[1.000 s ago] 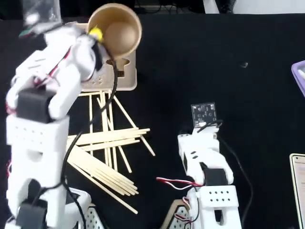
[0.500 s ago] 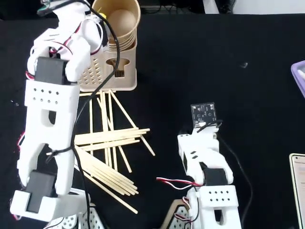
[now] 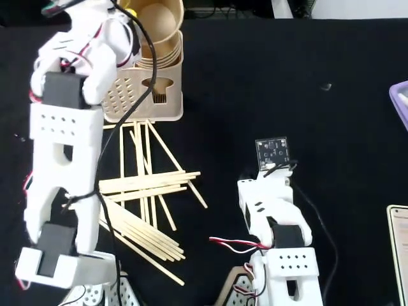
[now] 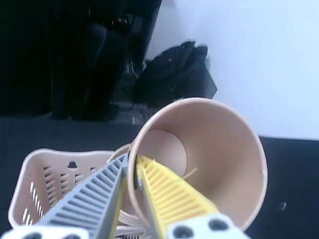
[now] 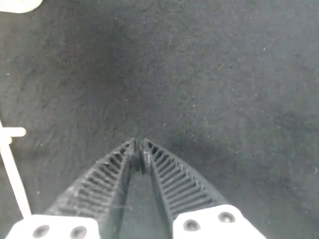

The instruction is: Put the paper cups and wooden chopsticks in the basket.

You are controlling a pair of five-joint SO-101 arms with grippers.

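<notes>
My left gripper (image 4: 132, 162) is clamped on the wall of a brown paper cup (image 4: 209, 164). The grey finger (image 4: 94, 194) presses the outside and the yellow finger (image 4: 164, 194) lies inside, with only the cup's wall between them. The cup is tipped, its open mouth facing up and towards my wrist camera.

From above, that cup (image 3: 156, 22) sits over the far end of the cream perforated plastic basket (image 3: 143, 102), within the basket's outline. Rims of other brown cups (image 3: 164, 56) show just beneath it inside the basket. I cannot tell whether the held cup touches them. My left arm (image 3: 64, 140) stretches from the table's near edge up along the basket's left side.

The pale wooden chopsticks (image 3: 143, 191) lie in a loose, crossed pile on the black table cloth (image 3: 268, 76), on the near side of the basket. Several long ones point at its near wall and their ends come up just beside it. None of them is inside the basket.

My right gripper (image 5: 138, 149) has its two dark ribbed fingers pressed together with nothing between them, hanging over bare black cloth. My right arm (image 3: 274, 223) is folded well apart from the basket, off to its near right. A single pale stick (image 5: 12, 169) shows at the edge of that wrist view.
</notes>
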